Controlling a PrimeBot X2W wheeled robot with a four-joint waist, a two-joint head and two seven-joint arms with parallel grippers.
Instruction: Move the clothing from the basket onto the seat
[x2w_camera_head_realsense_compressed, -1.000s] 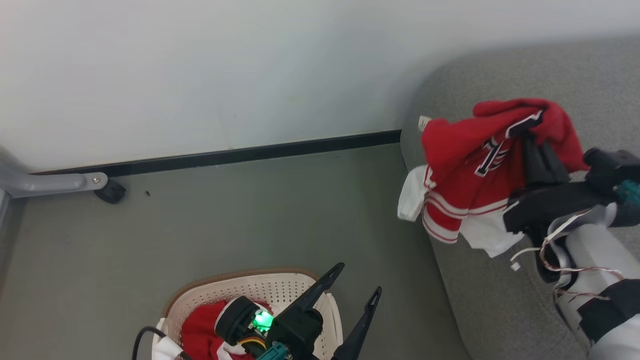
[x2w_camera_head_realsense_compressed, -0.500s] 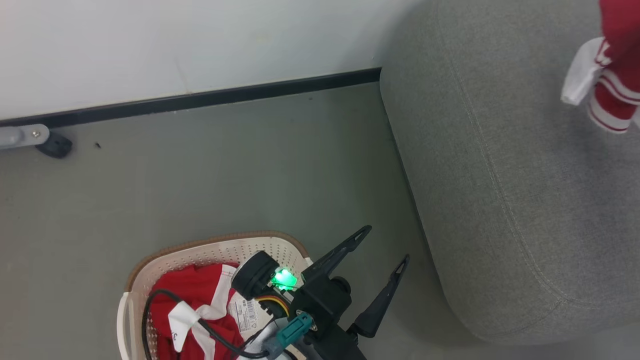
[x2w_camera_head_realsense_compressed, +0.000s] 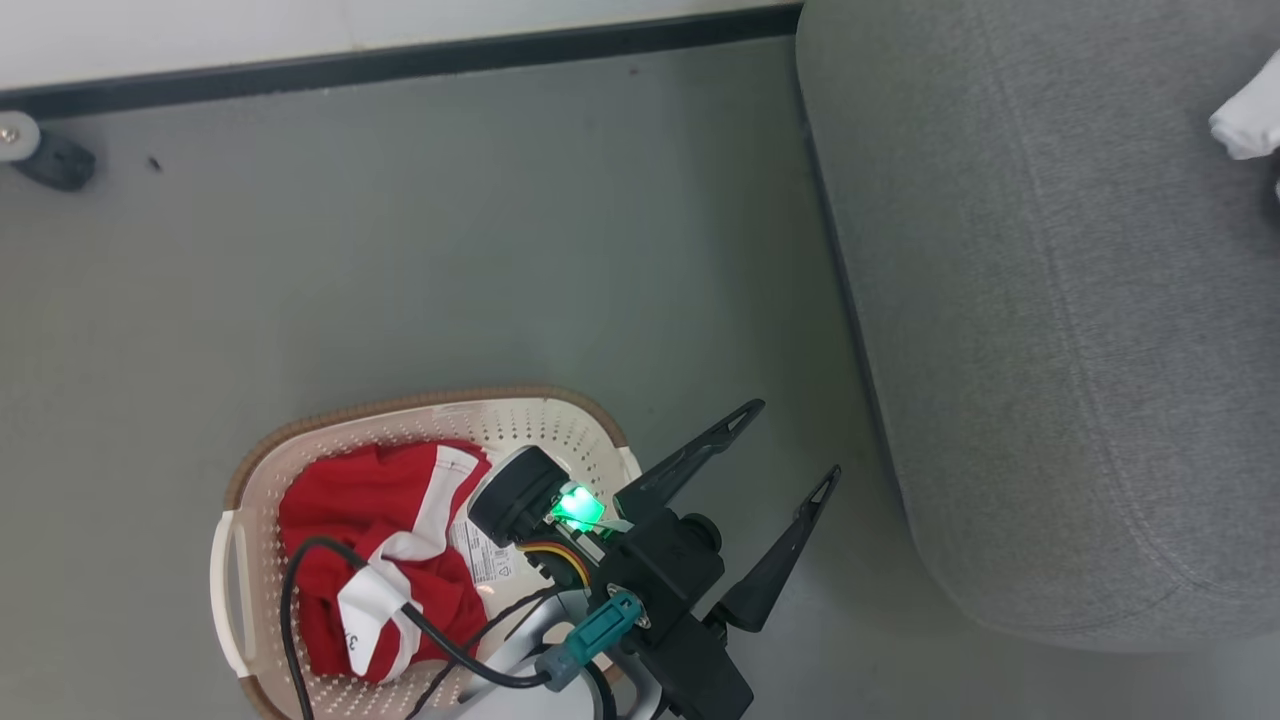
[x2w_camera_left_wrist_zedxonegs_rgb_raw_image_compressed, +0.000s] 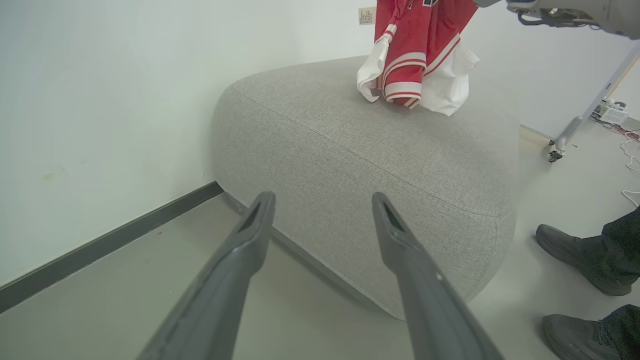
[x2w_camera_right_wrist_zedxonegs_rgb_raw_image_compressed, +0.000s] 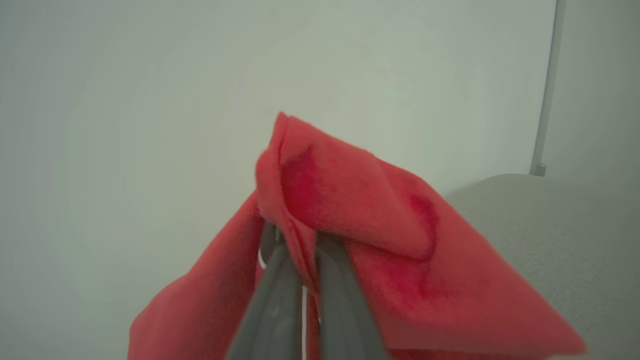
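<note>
A cream basket (x2w_camera_head_realsense_compressed: 560, 425) with a brown rim sits on the floor at the lower left and holds red and white clothing (x2w_camera_head_realsense_compressed: 375, 520). My left gripper (x2w_camera_head_realsense_compressed: 795, 445) (x2w_camera_left_wrist_zedxonegs_rgb_raw_image_compressed: 322, 205) hangs open and empty just right of the basket, pointing at the grey seat (x2w_camera_head_realsense_compressed: 1050, 300) (x2w_camera_left_wrist_zedxonegs_rgb_raw_image_compressed: 380, 165). My right gripper (x2w_camera_right_wrist_zedxonegs_rgb_raw_image_compressed: 300, 245) is shut on a red garment (x2w_camera_right_wrist_zedxonegs_rgb_raw_image_compressed: 360, 220) (x2w_camera_left_wrist_zedxonegs_rgb_raw_image_compressed: 415, 55), which hangs with its lower folds on or just over the seat top. A white corner of that garment (x2w_camera_head_realsense_compressed: 1245, 115) shows at the head view's right edge.
A black skirting strip (x2w_camera_head_realsense_compressed: 400, 55) runs along the wall behind the floor. A caster foot (x2w_camera_head_realsense_compressed: 50, 160) stands at the far left. In the left wrist view a person's dark shoes (x2w_camera_left_wrist_zedxonegs_rgb_raw_image_compressed: 580, 255) stand right of the seat, near a wheeled stand (x2w_camera_left_wrist_zedxonegs_rgb_raw_image_compressed: 555, 152) and cables.
The head camera has tilted down, so basket and left gripper sit higher in view. The red garment and right arm have passed out to the right, leaving a white corner.
</note>
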